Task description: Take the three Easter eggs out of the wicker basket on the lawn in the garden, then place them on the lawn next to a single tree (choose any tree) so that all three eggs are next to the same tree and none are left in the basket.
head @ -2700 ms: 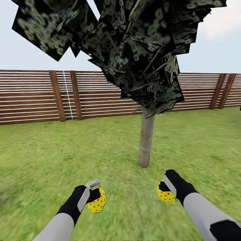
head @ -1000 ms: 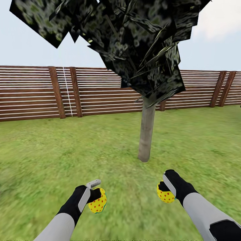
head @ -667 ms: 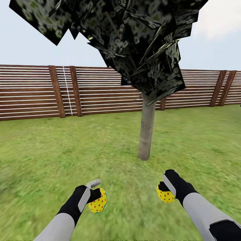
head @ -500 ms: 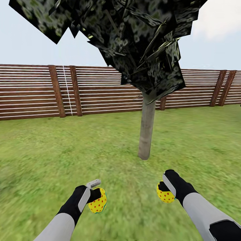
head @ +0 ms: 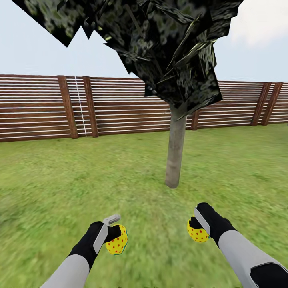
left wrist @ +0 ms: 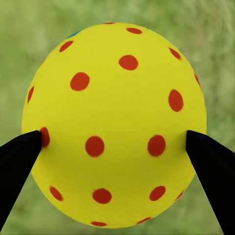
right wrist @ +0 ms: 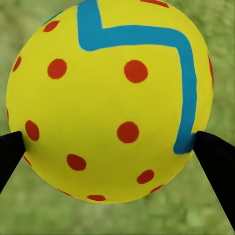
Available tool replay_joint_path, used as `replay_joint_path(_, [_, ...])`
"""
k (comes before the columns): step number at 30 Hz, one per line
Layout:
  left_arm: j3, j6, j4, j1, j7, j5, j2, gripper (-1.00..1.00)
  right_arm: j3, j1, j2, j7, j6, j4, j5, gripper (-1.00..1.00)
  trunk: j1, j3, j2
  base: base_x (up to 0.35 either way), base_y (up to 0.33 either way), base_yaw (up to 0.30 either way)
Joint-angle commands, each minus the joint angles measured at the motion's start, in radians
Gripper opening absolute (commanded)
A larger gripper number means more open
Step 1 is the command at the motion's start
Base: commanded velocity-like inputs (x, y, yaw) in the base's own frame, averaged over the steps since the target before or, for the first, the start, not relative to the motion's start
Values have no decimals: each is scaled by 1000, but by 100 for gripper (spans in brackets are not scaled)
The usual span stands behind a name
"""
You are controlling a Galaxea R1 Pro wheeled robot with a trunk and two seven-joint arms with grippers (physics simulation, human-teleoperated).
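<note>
Two eggs are in hand: the left gripper (head: 113, 230) is closed on a yellow egg with red dots (head: 117, 240), low and left of centre in the head view, and the right gripper (head: 199, 226) is closed on a second dotted egg (head: 197, 231), low and right of centre. In each wrist view the dark fingertips (left wrist: 19, 161) press the egg's two sides: the left egg (left wrist: 115, 125) shows dots and a sliver of teal, the right egg (right wrist: 110, 100) dots and a blue angular band.

The tree (head: 175, 148) stands at the middle of the head view, its trunk base on the lawn (head: 60, 176) above the grippers, with the fence (head: 40, 108) behind.

To do this step well, I judge the robot should close in on the trunk, lower each egg until it rests on the grass just beside the base, and only then part the fingers, so neither rolls off. The third egg and the basket are yet to be dealt with.

No brand, label or writing can be read anywhere.
</note>
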Motion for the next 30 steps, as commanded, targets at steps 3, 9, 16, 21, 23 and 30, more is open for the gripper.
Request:
replay_joint_path(3, [4,4,-2,0,7,11,-1,-100,8,-1,-1,-7,4,-1,-10,-100,1,-13,-1,0,0,0])
replay_joint_path(9, [4,4,-2,0,7,11,-1,-100,8,-1,-1,-7,4,-1,-10,-100,4,-36,-3,0,0,0])
replay_joint_path(16, [4,4,-2,0,7,10,-1,-100,8,-1,-1,-7,4,-1,-10,-100,7,-63,-4,-21,0,0])
replay_joint_path(21, [3,4,-2,0,6,10,-7,-100,7,-1,-1,-7,4,-1,-10,-100,9,-82,-5,-47,-33,0])
replay_joint_path(23, [1,4,-2,0,5,9,-12,-100,7,-1,-1,-7,4,-1,-10,-100,10,-90,-6,222,-167,0])
replay_joint_path(30, [2,4,-2,0,4,9,-12,-100,7,-1,-1,-7,4,-1,-10,-100,13,-117,-8,269,-180,0])
